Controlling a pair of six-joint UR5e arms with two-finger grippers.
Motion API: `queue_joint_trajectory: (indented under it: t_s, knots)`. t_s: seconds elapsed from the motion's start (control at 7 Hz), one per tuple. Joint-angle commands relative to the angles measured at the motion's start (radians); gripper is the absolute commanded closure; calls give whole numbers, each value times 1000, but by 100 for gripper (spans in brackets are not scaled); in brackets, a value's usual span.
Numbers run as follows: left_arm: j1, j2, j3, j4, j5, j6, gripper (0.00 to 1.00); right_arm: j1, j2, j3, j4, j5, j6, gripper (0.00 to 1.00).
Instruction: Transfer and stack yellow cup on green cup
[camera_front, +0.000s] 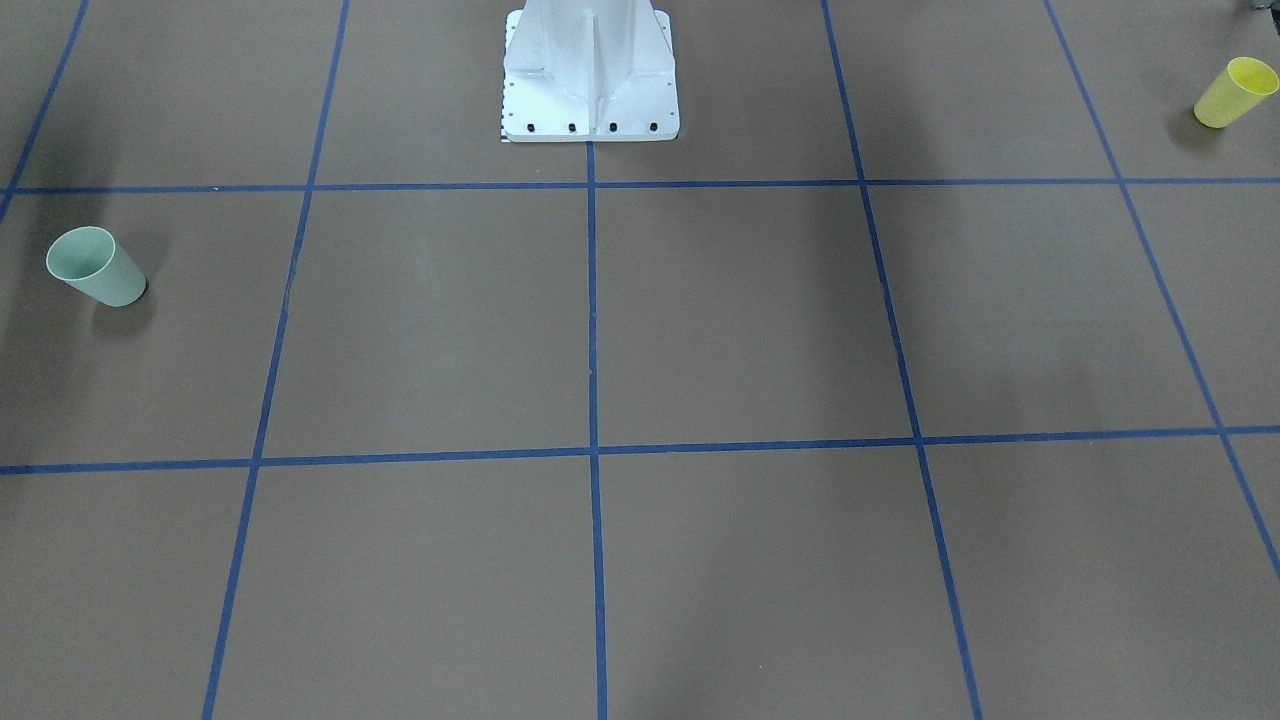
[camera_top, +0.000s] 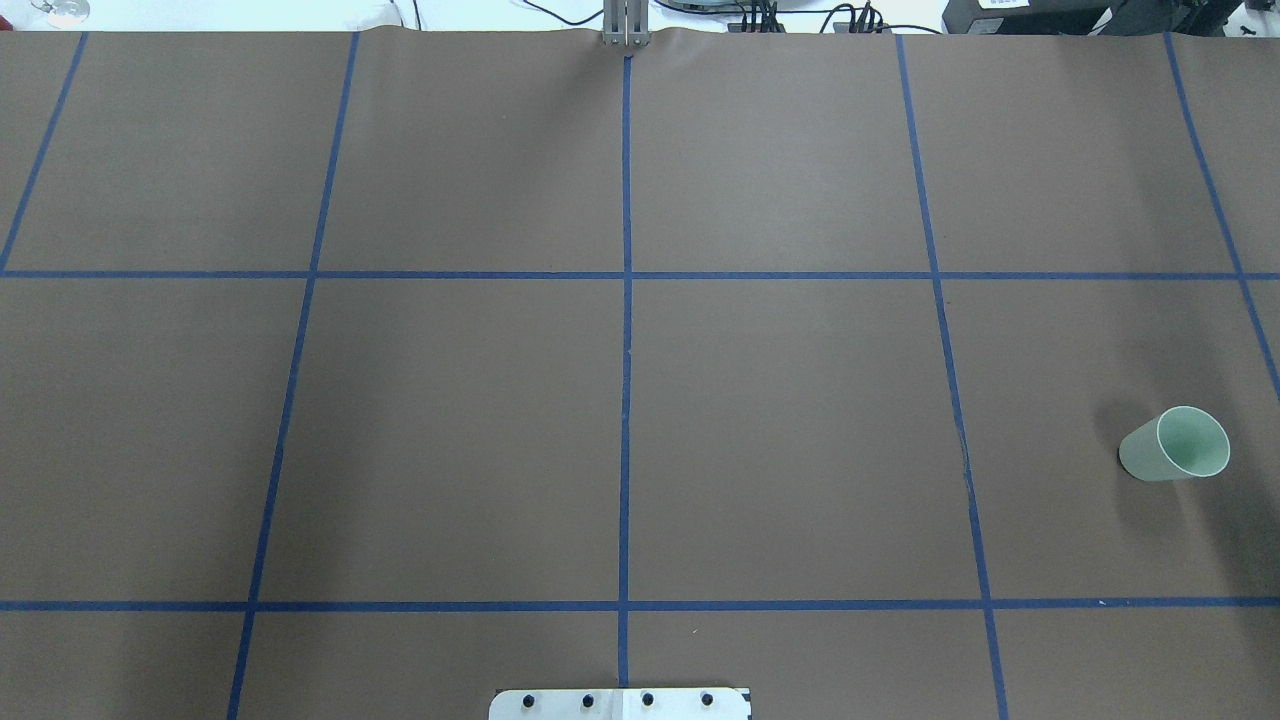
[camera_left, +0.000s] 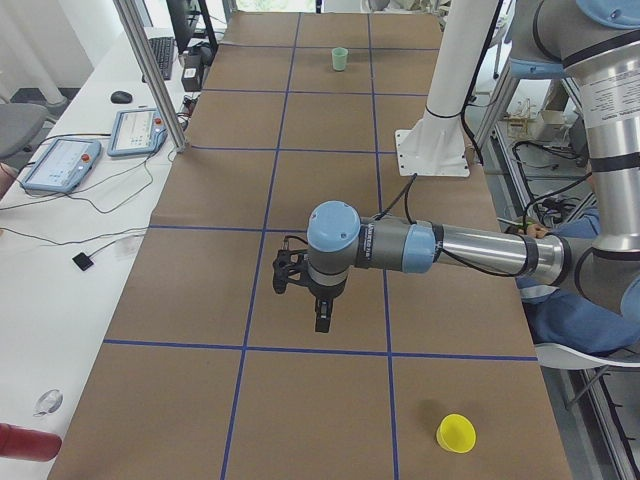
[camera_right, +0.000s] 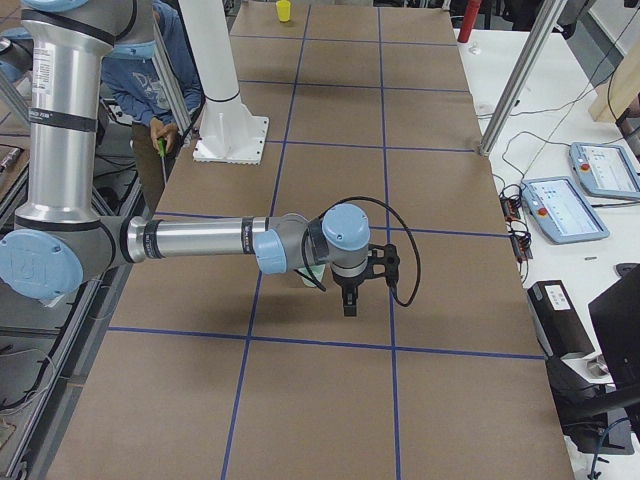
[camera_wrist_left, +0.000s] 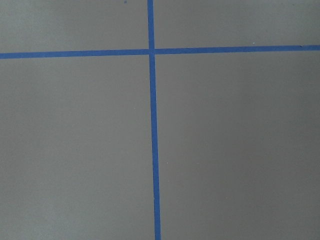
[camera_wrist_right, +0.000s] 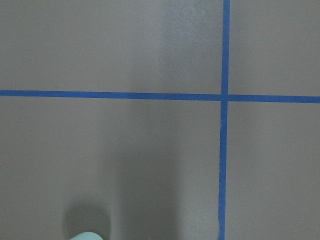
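The yellow cup (camera_front: 1236, 92) stands upright at the table's end on my left, near my side; it also shows in the exterior left view (camera_left: 456, 433) and far off in the exterior right view (camera_right: 284, 10). The green cup (camera_front: 96, 266) stands upright at the opposite end (camera_top: 1175, 445) (camera_left: 340, 59); its rim peeks into the right wrist view (camera_wrist_right: 86, 236). My left gripper (camera_left: 321, 322) hangs above the table, apart from the yellow cup. My right gripper (camera_right: 347, 305) hangs above the table beside the green cup (camera_right: 312, 272). I cannot tell whether either is open or shut.
The white pedestal base (camera_front: 590, 80) stands at the table's near-robot edge (camera_top: 620, 703). Blue tape lines grid the brown table. A person in blue sits beside the table (camera_right: 150, 70). A side bench holds teach pendants (camera_left: 135, 130), and a metal post (camera_left: 150, 70) stands there.
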Motion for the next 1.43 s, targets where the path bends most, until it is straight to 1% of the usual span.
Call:
queue_joint_trajectory:
  t_s: [0.0, 0.71, 0.86, 1.0, 1.14, 1.29]
  knots:
    - [0, 42, -14, -9, -5, 0, 0, 0, -5, -2, 1, -5, 0, 0]
    - [3, 45, -17, -7, -5, -2, 0, 0, -18, -8, -1, -7, 6, 0]
    - [8, 44, -24, -9, -17, -8, 0, -2, -14, -16, -4, -13, 4, 0]
    - [12, 42, -17, -6, -70, -81, 0, 0, -9, -28, -1, -5, 3, 0]
    - [53, 44, -17, -7, -69, -210, 0, 0, -18, -25, -1, 1, -2, 0]
    - [63, 47, -14, -3, -68, -310, 0, 0, -17, -25, 1, 1, -2, 0]
